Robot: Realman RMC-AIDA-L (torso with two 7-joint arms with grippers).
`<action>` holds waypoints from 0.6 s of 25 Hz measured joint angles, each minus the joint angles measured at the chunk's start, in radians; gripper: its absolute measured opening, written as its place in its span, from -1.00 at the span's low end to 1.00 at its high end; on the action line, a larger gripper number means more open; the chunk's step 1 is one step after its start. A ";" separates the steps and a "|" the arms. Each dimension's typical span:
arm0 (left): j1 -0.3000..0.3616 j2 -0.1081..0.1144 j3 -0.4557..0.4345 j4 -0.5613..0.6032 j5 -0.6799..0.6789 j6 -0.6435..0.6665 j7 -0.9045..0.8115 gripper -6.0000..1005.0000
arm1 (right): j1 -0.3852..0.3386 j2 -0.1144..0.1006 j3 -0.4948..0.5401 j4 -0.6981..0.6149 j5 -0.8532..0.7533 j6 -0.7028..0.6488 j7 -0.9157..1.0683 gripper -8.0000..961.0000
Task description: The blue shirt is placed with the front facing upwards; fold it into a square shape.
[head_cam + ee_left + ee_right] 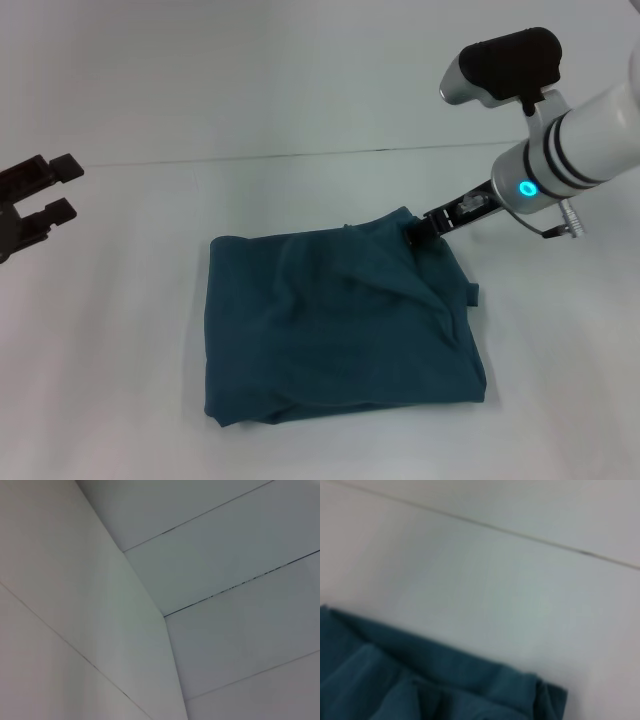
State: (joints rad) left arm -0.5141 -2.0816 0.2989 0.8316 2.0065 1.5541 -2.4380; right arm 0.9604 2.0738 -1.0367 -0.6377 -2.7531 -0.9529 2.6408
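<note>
The right gripper (418, 232) pinched the far right corner of the blue shirt (340, 325), probably to straighten the nearly square fold; the left gripper (40, 200) waited spread at far left.

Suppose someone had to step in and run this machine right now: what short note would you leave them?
Right gripper: at the far right corner of the blue shirt; its fingers are hidden by cloth.
Left gripper: open, parked off to the left, away from the shirt.
Shirt: on the white table, already folded into a rough square, print hidden.
Left: flatten the bunched right side and the small flap sticking out, then withdraw.
</note>
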 joint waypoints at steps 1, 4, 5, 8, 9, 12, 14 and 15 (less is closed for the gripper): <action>0.000 0.000 0.000 -0.003 0.000 -0.002 0.000 0.50 | 0.000 0.003 0.000 0.011 -0.002 0.028 0.008 0.80; -0.001 0.000 0.002 -0.006 0.000 -0.003 0.001 0.50 | 0.001 0.008 -0.001 0.040 -0.022 0.111 0.058 0.80; -0.001 0.000 0.002 -0.006 0.000 -0.003 0.002 0.50 | 0.001 0.008 -0.001 0.045 -0.032 0.131 0.079 0.80; -0.001 0.000 0.002 -0.006 0.000 -0.003 0.002 0.50 | -0.004 0.005 0.005 0.045 -0.044 0.149 0.113 0.80; -0.001 0.000 0.003 -0.006 0.000 -0.003 0.002 0.50 | -0.006 0.003 0.009 0.044 -0.043 0.147 0.116 0.80; -0.003 0.000 0.003 -0.006 0.000 -0.003 0.002 0.50 | -0.010 -0.002 0.020 0.027 -0.034 0.115 0.120 0.80; -0.004 0.000 0.003 -0.006 0.000 -0.003 0.002 0.50 | -0.020 -0.003 0.028 -0.008 -0.025 0.072 0.120 0.80; -0.004 0.000 0.003 -0.006 0.000 -0.003 0.002 0.50 | -0.029 -0.003 0.031 -0.035 -0.020 0.051 0.120 0.80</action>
State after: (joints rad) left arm -0.5180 -2.0816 0.3023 0.8252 2.0065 1.5509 -2.4359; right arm 0.9312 2.0709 -1.0061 -0.6731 -2.7729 -0.9016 2.7605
